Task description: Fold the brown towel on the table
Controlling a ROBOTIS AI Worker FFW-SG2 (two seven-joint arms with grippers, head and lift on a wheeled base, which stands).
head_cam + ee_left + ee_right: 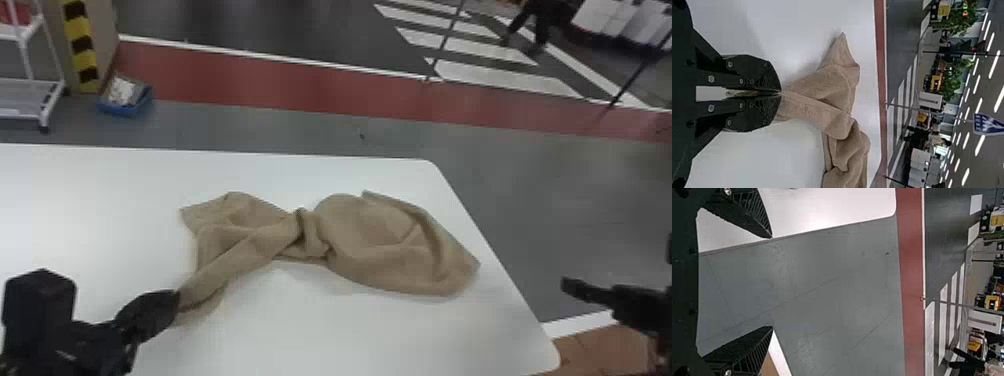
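Brown towel [390, 245] bunched at head view's centre on surface [350, 330], one end pinched in closed jaws of left arm [40, 305], lower left. Jaws of right arm [642, 310] spread, empty, beyond surface's edge, lower right. If towel is pulled from one end only, middle twist may be tightened, whole cloth dragged. Grip could be lost through shallow pinch; creases may be folded in if not flattened first.

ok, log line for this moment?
left hand: shut on towel | right hand: open, right of table | towel: on table, bunched mid-length, not folded
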